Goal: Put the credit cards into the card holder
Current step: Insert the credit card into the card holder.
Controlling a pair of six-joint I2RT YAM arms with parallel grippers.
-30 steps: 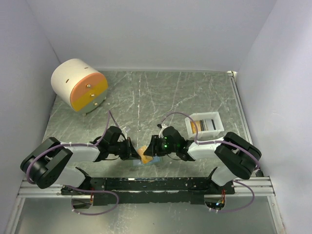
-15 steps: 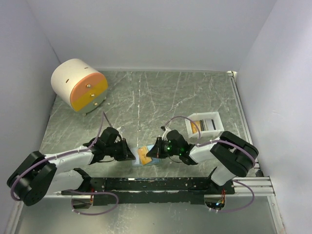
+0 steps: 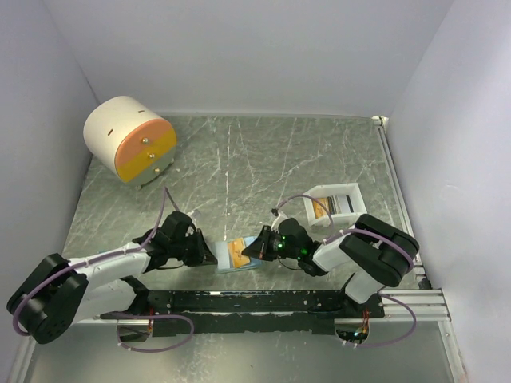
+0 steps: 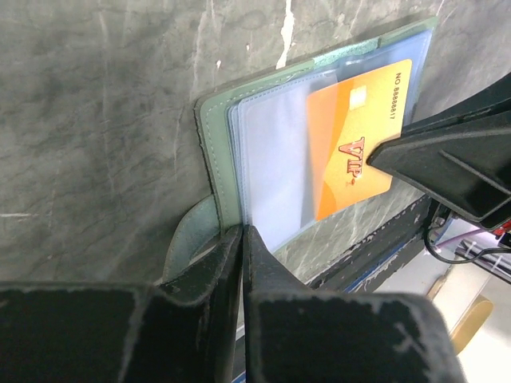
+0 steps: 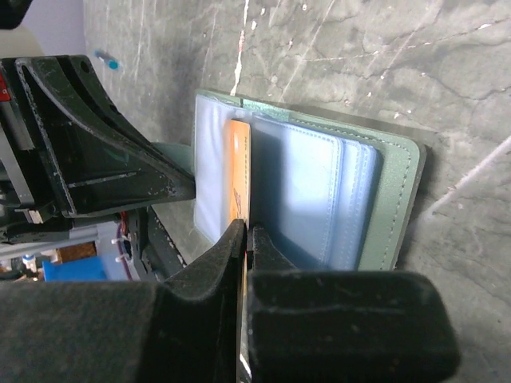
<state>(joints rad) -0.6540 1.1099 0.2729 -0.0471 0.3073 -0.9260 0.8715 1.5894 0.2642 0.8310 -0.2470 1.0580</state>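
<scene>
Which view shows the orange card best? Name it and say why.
Left wrist: the orange card lies face-on, print visible, partly inside the card holder. Right wrist shows it edge-on; top external shows only a small orange patch.

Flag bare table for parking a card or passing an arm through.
Free: the broad stretch between the drawer cabinet and the white tray, back to the rear wall; also the left patch between cabinet and left arm. Crowded: near edge centre, where left claw and right claw meet at the card holder.
</scene>
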